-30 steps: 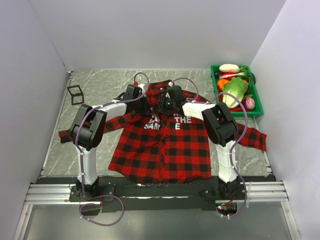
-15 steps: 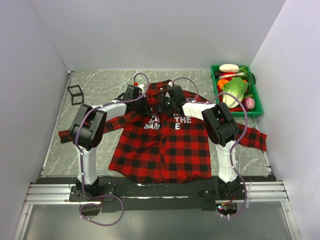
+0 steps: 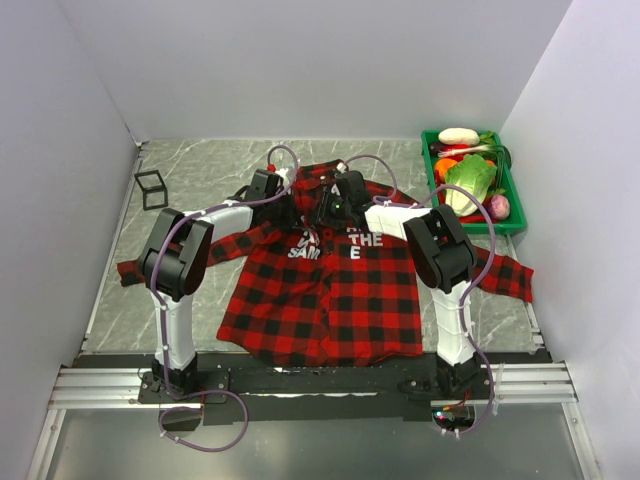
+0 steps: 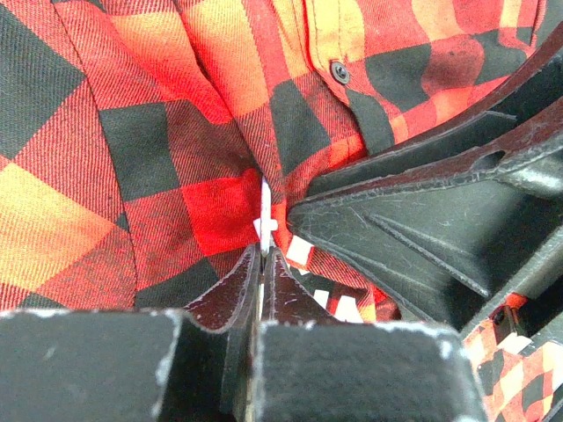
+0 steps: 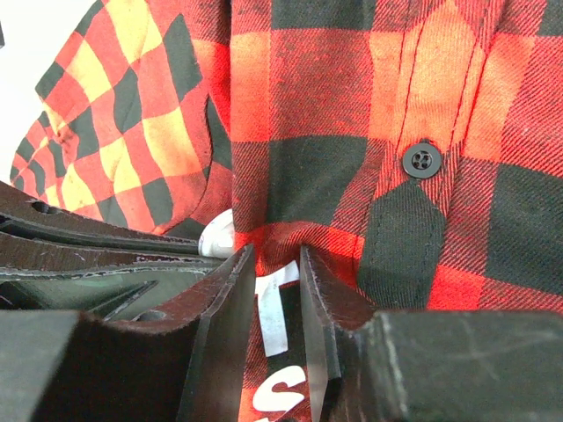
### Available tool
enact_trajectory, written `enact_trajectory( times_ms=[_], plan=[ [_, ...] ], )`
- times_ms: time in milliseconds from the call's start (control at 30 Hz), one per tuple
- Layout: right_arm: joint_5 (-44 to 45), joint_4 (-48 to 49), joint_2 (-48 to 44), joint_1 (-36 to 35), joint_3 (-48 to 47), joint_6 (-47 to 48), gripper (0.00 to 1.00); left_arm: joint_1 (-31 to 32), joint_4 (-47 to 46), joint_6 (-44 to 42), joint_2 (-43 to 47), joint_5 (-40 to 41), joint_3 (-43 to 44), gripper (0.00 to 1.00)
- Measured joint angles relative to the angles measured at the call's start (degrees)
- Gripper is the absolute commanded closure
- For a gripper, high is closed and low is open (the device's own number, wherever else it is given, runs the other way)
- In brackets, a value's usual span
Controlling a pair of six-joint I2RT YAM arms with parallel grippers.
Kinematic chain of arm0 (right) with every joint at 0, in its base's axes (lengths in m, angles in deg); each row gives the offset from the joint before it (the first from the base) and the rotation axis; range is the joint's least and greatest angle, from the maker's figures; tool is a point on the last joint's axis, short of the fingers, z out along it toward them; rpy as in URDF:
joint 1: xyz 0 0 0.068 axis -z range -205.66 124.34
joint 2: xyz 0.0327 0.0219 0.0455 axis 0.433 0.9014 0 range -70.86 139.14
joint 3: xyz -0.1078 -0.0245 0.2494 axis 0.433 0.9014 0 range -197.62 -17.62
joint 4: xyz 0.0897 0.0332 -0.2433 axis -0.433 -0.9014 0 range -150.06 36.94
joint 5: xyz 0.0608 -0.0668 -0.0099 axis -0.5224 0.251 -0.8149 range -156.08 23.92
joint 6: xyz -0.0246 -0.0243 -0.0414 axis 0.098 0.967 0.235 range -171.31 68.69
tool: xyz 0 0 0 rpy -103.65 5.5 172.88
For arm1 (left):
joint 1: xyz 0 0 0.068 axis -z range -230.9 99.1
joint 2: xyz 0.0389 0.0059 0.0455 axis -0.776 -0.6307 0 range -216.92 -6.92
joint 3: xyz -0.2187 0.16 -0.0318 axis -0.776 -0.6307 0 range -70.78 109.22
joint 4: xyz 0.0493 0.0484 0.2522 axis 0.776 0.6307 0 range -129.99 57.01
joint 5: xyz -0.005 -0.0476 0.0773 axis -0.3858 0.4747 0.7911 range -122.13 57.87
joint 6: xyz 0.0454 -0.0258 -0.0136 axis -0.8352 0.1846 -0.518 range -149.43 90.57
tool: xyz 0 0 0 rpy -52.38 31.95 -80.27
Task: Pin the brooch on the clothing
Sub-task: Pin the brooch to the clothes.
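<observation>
Entering item one, the plaid shirt (image 3: 320, 300): how is it laid, and by what is it held?

Reply: It is spread front-up on the marbled table (image 3: 200, 165), collar to the far side. A ridge of cloth near a black button (image 5: 422, 160), just beside the white chest lettering, lies, not yet pinched, between the narrow-set jaws of the right gripper (image 5: 274, 259). This is apparently done so that a raised fold is offered to the pin, rather than flat cloth backed by the table.

Query: Item two, the brooch (image 5: 216, 236): where is it recorded?

Reply: At the chest, set against that fold on the side facing the left gripper (image 4: 262, 264), in whose fully closed jaws it is clamped edge-on. Only a thin pale sliver is shown in the left wrist view, and a rounded pale rim in the right. Whether the pin has been passed through the cloth cannot be told.

Query: Step reached?

Reply: Pinning is judged to be in hand, not confirmed done. A slipped fold is the risk noted.

Query: Sundries?

Reply: A black wire-frame cube (image 3: 150, 188) is listed far left and a green crate (image 3: 427, 135) of vegetables far right, both apart from the shirt.
</observation>
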Motion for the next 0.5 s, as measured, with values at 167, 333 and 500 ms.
enact_trajectory(
  times_ms=[167, 333, 500],
  plan=[
    [-0.1, 0.2, 0.0, 0.0, 0.0, -0.2, 0.66, 0.0, -0.3, 0.0, 0.0, -0.3, -0.3, 0.99],
    [-0.4, 0.3, 0.0, 0.0, 0.0, -0.5, 0.67, 0.0, -0.5, 0.0, 0.0, -0.3, -0.3, 0.99],
    [-0.5, 0.5, 0.1, 0.0, 0.0, -0.8, 0.67, 0.0, -0.5, 0.0, 0.0, -0.4, -0.3, 0.99]
  ],
)
